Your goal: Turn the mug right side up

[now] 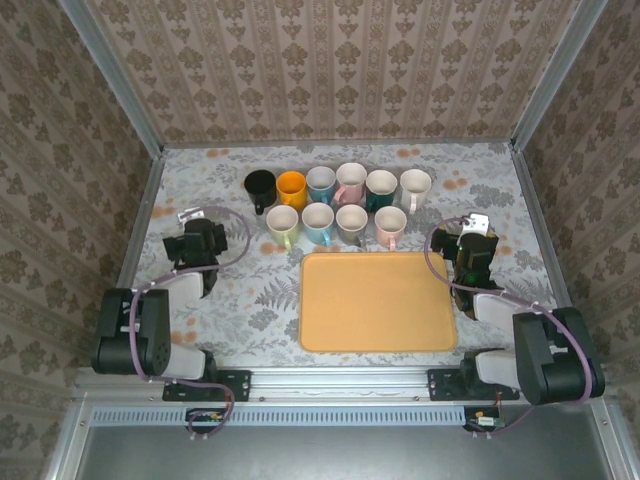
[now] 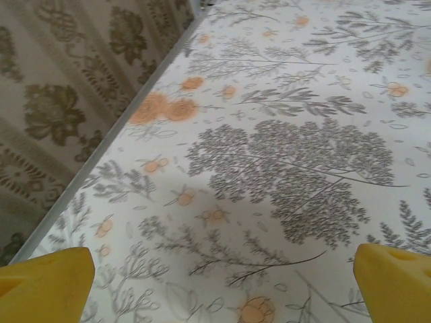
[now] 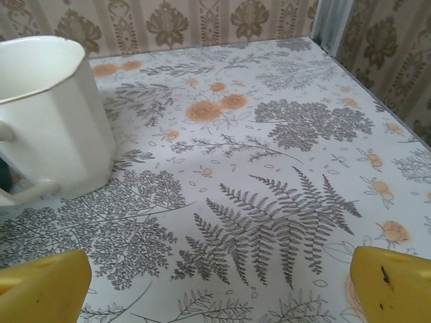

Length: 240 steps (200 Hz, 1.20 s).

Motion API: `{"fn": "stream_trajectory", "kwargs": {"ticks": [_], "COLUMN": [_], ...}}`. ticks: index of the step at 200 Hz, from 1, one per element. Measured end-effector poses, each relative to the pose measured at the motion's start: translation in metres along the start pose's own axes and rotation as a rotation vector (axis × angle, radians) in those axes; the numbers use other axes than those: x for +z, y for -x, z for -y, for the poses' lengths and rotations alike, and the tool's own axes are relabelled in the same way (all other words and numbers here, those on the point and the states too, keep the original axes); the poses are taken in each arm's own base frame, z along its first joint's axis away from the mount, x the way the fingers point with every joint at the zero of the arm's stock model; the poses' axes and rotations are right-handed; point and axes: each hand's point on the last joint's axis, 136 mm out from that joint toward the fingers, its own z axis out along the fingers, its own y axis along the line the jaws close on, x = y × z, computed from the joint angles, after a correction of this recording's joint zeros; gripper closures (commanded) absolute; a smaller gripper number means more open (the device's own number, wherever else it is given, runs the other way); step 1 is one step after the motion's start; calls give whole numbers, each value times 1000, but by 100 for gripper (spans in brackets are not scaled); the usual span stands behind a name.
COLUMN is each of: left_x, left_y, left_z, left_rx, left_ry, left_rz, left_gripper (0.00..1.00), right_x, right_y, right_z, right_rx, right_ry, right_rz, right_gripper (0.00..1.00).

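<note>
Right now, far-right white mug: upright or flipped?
Upright: the white mug shows its open mouth to the overhead camera.

No readable text, labels, brands or numbers on anything in view.

Robot test cell, prob. a lab mock-up of a home: wallpapered panel walls (image 1: 330, 70) in alu. frame (image 1: 112, 80), floral table cover (image 1: 240, 300), left arm (image 1: 135, 330) & right arm (image 1: 550, 350) bolted to metal rail (image 1: 340, 378), mugs (image 1: 318, 222) staged in rows.
</note>
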Motion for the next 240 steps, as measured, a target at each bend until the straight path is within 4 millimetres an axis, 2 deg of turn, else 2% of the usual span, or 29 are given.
{"fn": "stream_trajectory", "kwargs": {"ticks": [25,40,53,64,71,82,103,115,240], "left_x": [5,7,10,12,12,12,12,12,11], "left_y": [8,1,-8,-15,-17,-15,-7,-6,-2], "left_z": [12,19,20,20,21,22,22,23,26], "left_rx": [30,45,48,53,52,46,35,33,29], "left_ry": [-54,-100,-121,-134,-141,-156,-173,-178,-199], "left_rz": [73,82,89,78,79,88,116,122,141], "left_gripper": [0,0,0,0,0,0,0,0,0], "right_x": [3,9,18,23,24,30,40,42,40], "right_y": [5,6,-8,-29,-35,-29,-1,6,-3], "right_z": [-15,-25,-30,-29,-29,-29,-30,-31,-37], "right_rx": [-25,-39,-52,-73,-79,-75,-56,-49,-77], "right_ry": [86,133,152,149,146,138,132,132,138], "right_rz": [28,66,67,-2,-31,-33,20,35,5], "right_gripper": [0,0,0,0,0,0,0,0,0]}}
